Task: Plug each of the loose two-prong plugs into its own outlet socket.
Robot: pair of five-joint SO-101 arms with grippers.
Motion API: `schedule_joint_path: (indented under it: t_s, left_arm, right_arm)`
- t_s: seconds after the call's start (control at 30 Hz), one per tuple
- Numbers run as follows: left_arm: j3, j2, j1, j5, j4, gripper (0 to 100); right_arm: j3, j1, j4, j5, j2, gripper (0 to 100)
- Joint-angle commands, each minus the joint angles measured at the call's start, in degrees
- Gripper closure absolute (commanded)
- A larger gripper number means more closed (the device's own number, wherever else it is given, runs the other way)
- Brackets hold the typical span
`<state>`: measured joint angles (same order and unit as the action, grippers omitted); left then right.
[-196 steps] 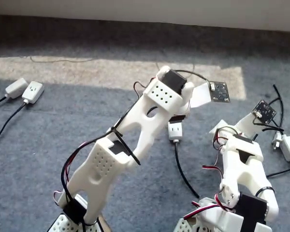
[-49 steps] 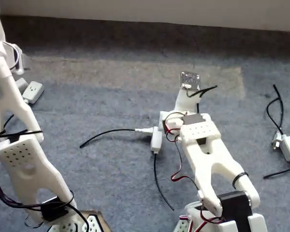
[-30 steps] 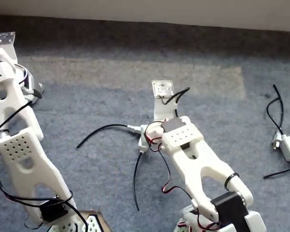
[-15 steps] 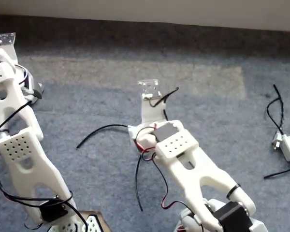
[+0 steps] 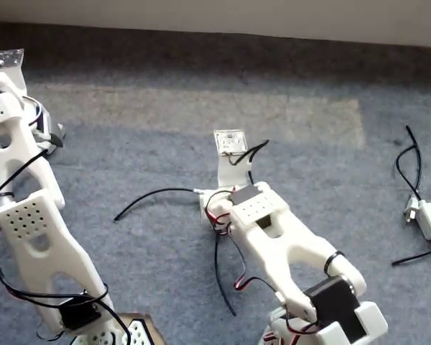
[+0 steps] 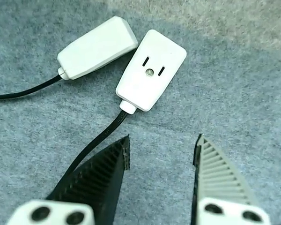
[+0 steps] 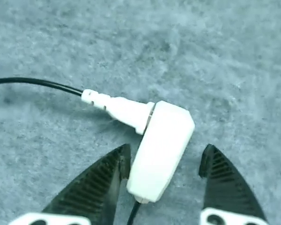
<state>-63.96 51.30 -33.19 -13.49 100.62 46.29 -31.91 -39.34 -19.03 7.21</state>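
Note:
In the left wrist view a white outlet socket [image 6: 151, 70] lies face up on the grey carpet. Another white socket [image 6: 97, 47] lies beside it, touching one corner. My left gripper [image 6: 161, 152] hangs open just short of the socket, over its black cord [image 6: 96, 145]. In the high view this gripper [image 5: 49, 135] sits at the far left. My right gripper [image 7: 166, 161] is open, with a finger on either side of a third white socket [image 7: 160, 147]. A plug [image 7: 124, 110] is pushed into that socket. In the high view this pair [image 5: 203, 203] lies mid-carpet.
A fourth white socket and plug [image 5: 425, 218] lie together at the right edge, with black cords looping around them. Black cords [image 5: 151, 195] trail left and towards the arm bases from the middle pair. A dark strip and a pale wall border the far side.
The left arm has swung from the middle to the far-left pair and now holds still. The right arm came in over the joined middle pair, nudging it slightly left; its trailing cord has swung too.

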Motion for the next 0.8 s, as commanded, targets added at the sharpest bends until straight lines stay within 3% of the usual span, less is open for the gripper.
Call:
schedule_joint_path:
  t_s: [0.0, 0.1, 0.4, 0.57, 0.77]
  left_arm:
    - [-0.3, -0.6, 0.7, 0.4, -0.6, 77]
    - [-0.3, -0.6, 0.7, 0.4, -0.6, 77]
    - [-0.2, -0.6, 0.5, 0.4, -0.4, 77]
    - [-0.2, -0.5, 0.4, 0.4, -0.3, 77]
    - [-0.2, -0.5, 0.7, 0.4, -0.3, 77]
  right_arm:
    - [-3.4, 1.3, 0.6, -0.4, -1.7, 89.8]
    - [-6.8, 1.4, 0.6, -0.4, -5.1, 99.6]
    - [-22.7, 9.5, 5.3, -1.1, -15.5, 99.2]
    - [-20.3, 12.4, 15.0, -12.6, -14.8, 99.2]
    - [-11.8, 13.1, 20.9, -21.9, -3.2, 99.2]
